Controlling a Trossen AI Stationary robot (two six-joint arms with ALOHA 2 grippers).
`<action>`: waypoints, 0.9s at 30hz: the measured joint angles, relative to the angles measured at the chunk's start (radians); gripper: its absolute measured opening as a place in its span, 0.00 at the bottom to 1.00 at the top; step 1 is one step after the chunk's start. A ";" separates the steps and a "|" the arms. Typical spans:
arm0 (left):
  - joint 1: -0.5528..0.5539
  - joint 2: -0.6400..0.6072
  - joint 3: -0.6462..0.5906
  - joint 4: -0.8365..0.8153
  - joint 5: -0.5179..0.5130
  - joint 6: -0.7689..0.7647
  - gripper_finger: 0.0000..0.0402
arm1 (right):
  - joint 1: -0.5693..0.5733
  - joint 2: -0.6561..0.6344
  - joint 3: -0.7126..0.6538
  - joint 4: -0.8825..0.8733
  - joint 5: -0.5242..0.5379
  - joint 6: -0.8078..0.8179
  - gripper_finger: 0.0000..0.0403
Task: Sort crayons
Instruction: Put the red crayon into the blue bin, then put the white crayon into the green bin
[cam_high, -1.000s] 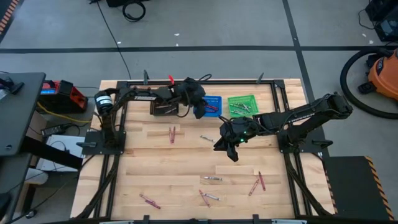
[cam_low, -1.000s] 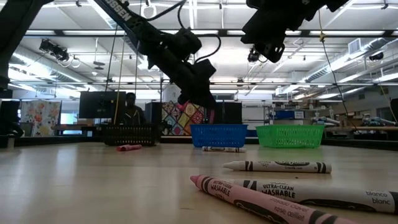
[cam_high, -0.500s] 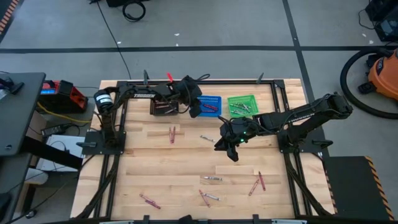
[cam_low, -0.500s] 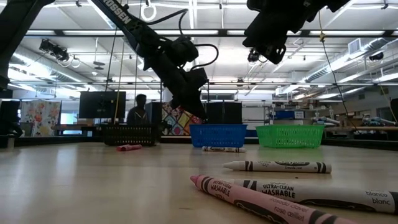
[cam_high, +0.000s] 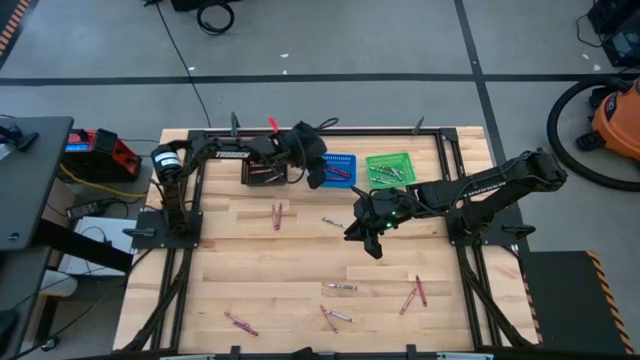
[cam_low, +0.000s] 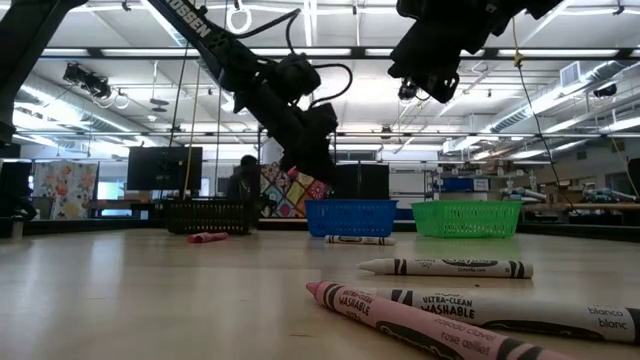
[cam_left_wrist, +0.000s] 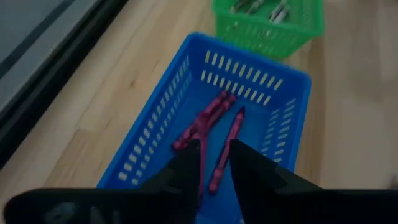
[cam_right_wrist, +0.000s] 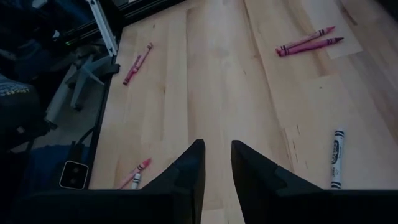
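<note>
From above, you see the left gripper (cam_high: 318, 172) hanging at the edge of the blue basket (cam_high: 342, 168), between it and the black basket (cam_high: 265, 173), while the right gripper (cam_high: 365, 235) waits over bare wood at mid-table. A pale grey crayon (cam_high: 332, 223) lies just beside the right gripper, toward the left arm's side, slanted across the planks; it's your nearest loose one, so the right arm is better placed. Pink crayons (cam_high: 277, 215) lie well apart, nearer the left arm, and more are scattered along the near edge.

At table height, both grippers hang clear of the wooden table (cam_low: 150, 290), with white and pink crayons close to the lens.

Past the left wrist, the jaws stand slightly apart with a pink crayon coming free between them, over magenta crayons (cam_left_wrist: 205, 121) lying lengthwise in the blue basket; the green basket (cam_left_wrist: 268, 25) holds pale ones.

Past the right wrist, the jaws stand slightly apart, empty, a white crayon (cam_right_wrist: 336, 157) off to one side, its long axis roughly in line with the fingers
</note>
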 joint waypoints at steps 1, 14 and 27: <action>-0.004 0.000 0.000 0.017 0.000 0.000 0.26 | 0.000 0.000 0.000 0.000 0.000 0.000 0.21; -0.075 0.000 0.134 -0.133 0.000 0.033 0.30 | 0.024 0.000 0.000 -0.086 0.027 -0.031 0.21; -0.232 -0.060 0.208 -0.621 -0.124 0.137 0.30 | 0.060 0.011 0.000 -0.131 0.175 -0.080 0.21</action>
